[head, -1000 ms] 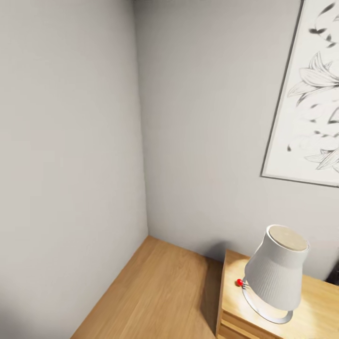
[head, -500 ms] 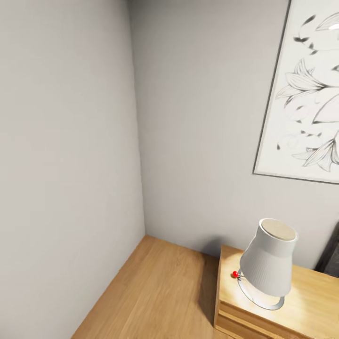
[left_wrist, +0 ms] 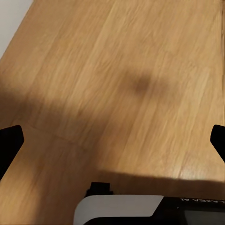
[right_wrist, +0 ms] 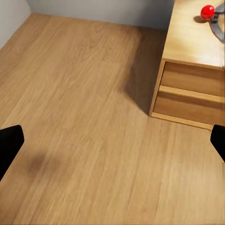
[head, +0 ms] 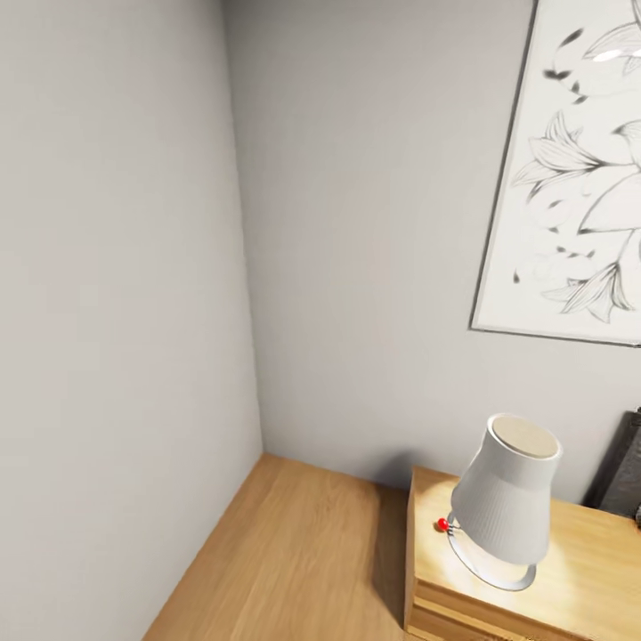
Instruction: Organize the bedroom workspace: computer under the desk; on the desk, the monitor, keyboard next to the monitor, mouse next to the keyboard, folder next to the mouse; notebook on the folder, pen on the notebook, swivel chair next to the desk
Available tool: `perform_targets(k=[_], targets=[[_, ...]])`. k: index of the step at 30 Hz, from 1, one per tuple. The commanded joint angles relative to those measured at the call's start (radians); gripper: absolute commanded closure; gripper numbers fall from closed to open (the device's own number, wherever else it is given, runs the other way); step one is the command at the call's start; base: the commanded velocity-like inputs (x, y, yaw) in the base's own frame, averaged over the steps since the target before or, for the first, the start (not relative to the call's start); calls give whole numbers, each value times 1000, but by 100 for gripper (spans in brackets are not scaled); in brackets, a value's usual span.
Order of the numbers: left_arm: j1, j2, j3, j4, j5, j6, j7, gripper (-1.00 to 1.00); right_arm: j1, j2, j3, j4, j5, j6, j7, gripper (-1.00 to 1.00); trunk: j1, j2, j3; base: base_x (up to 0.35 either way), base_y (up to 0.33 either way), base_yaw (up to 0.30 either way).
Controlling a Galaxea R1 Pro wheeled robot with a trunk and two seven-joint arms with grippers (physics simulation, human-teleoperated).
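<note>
Grey walls (head: 116,267) meet in a corner ahead of me in the head view, with wooden floor (head: 294,561) running up to them. On the wall to my right hangs a framed black-and-white flower print (head: 579,178). Below it stands a wooden nightstand (head: 525,579) carrying a white lamp (head: 507,503) with a tilted shade, a metal ring base and a small red knob (head: 441,524). A dark object at the far right edge is too cut off to identify.

My left tool (left_wrist: 112,140) hangs over bare floor, its two black fingertips (left_wrist: 9,143) wide apart. My right tool (right_wrist: 112,140) is likewise spread over the floor, with the nightstand's two drawers (right_wrist: 190,93) near it. None of the desk items from the task appear here.
</note>
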Motion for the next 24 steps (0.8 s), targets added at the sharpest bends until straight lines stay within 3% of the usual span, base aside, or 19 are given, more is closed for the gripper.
perform_targets(k=[1, 15, 24], targets=[[0, 0, 0, 0, 7, -2, -1, -100, -1, 0, 0, 1, 1, -3, -3, -100, 0, -1, -1, 60, 43, -257], [0, 0, 1, 0, 7, -3, -1, -100, -1, 0, 2, 5, 2, 5, 6, -100, 0, -1, -1, 8, 6, -275], [0, 0, 1, 0, 7, -2, -1, -100, -1, 1, 4, 5, 5, 27, 8, -100, 0, -1, -1, -245, 75, -295]])
